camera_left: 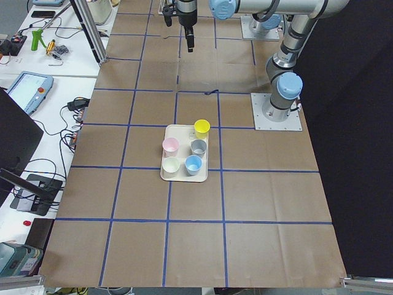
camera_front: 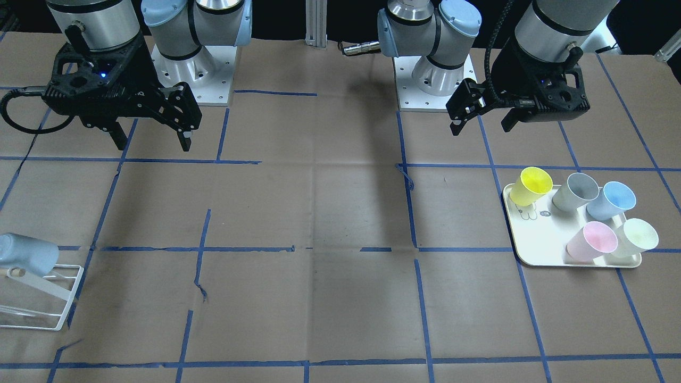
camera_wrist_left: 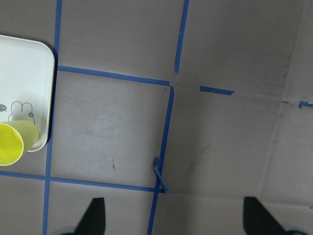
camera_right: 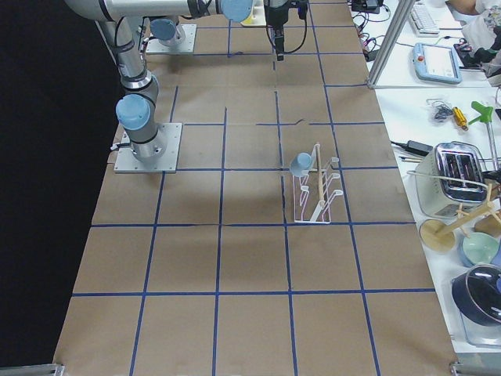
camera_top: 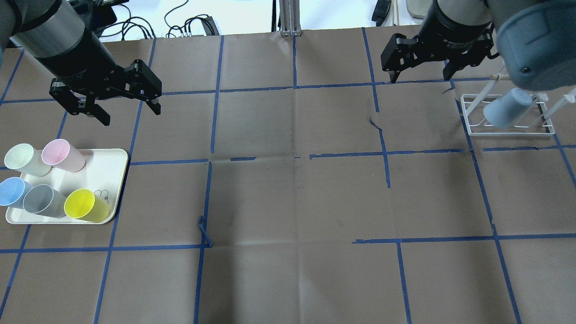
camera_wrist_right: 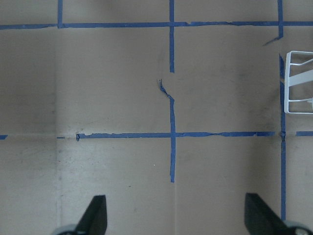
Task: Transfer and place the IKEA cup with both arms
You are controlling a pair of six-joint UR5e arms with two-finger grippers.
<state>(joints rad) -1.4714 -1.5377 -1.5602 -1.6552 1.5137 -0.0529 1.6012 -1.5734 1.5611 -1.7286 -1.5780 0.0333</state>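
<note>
The pale-blue IKEA cup sits mouth-down and tilted on a peg of the white wire rack; it also shows in the overhead view and the exterior right view. My left gripper is open and empty, raised above the table behind the tray; in the overhead view it is at the left. My right gripper is open and empty, raised well left of the rack in the overhead view. Both wrist views show spread fingertips over the paper, with part of the tray and the yellow cup in the left one and an edge of the rack in the right one.
A cream tray at the robot's left holds a yellow cup, a grey cup, a sky-blue cup, a pink cup and a pale-green cup. Brown paper with blue tape lines covers the table.
</note>
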